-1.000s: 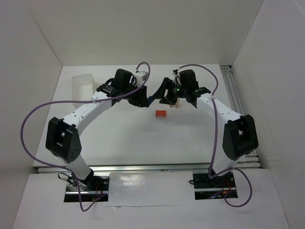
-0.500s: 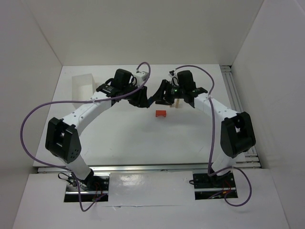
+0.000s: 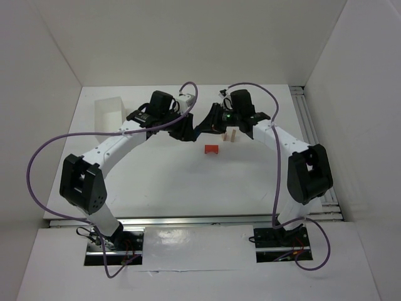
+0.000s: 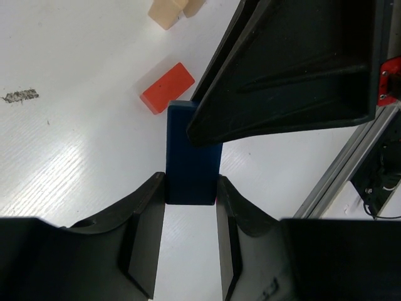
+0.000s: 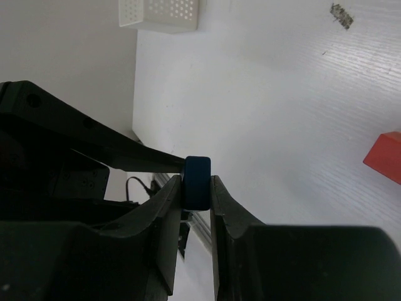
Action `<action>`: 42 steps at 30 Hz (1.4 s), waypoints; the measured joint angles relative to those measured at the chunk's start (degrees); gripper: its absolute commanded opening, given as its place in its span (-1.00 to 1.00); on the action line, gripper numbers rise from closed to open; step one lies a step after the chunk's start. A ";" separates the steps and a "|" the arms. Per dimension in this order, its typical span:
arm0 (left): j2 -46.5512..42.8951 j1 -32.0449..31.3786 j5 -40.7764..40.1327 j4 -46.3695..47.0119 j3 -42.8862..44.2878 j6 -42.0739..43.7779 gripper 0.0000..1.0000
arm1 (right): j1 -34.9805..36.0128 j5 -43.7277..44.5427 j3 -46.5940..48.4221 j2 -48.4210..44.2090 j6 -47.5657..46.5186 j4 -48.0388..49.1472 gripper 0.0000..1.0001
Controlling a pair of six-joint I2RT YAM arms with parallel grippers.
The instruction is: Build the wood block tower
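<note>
A blue block hangs above the table between both arms. My left gripper is shut on its near end. My right gripper is shut on the other end, both fingers pressed flat to its sides. In the top view the left gripper and right gripper meet tip to tip. An orange-red block lies flat on the table just in front of them. Two pale wood blocks stand beside the right gripper. No brown block shows.
A translucent white tub stands at the back left, also the perforated tub in the right wrist view. An aluminium rail runs along the table's right edge. White walls close in three sides.
My right gripper has moved left to the left gripper and closed its fingers on the blue block. The left arm has stayed still with its grip unchanged.
</note>
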 measured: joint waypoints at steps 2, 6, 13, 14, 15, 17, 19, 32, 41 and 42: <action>0.00 0.00 -0.24 0.15 0.00 0.20 0.37 | 0.50 2.10 1.49 0.00 -1.29 -2.38 -0.80; 0.00 0.00 -0.28 -0.22 0.02 1.09 0.99 | 1.03 11.21 6.60 -0.02 -5.84 -8.37 -0.82; 0.22 0.50 -0.39 -0.92 0.02 0.28 0.76 | -0.68 35.28 10.54 -4.76 -12.66 -15.96 -0.82; 0.46 0.90 -0.39 -0.79 0.02 -0.61 0.60 | -0.79 38.95 10.54 -5.70 -13.53 -16.79 -0.82; 0.83 1.38 -0.39 -0.50 0.04 -1.22 0.40 | -0.94 42.75 10.47 -6.54 -14.36 -17.42 -0.82; 2.97 2.62 -0.35 -0.22 1.11 -3.06 -0.39 | -1.42 50.03 9.97 -8.02 -15.89 -18.10 -0.82; 7.91 3.43 -0.13 -1.46 5.60 -5.49 -0.78 | -1.88 55.06 8.52 -8.98 -16.74 -18.05 -0.82; 36.15 0.35 -5.97 -7.04 33.44 -21.81 -1.00 | -4.37 63.10 -9.40 -8.90 -17.75 -12.07 -0.80; 35.78 -1.22 -9.44 -6.75 31.56 -23.02 -1.00 | -4.37 62.77 -13.81 -7.21 -18.38 -2.80 -0.77; 35.32 -1.18 -9.68 -6.71 30.23 -22.97 -1.00 | -4.37 62.77 -13.99 -6.58 -18.51 -1.81 -0.77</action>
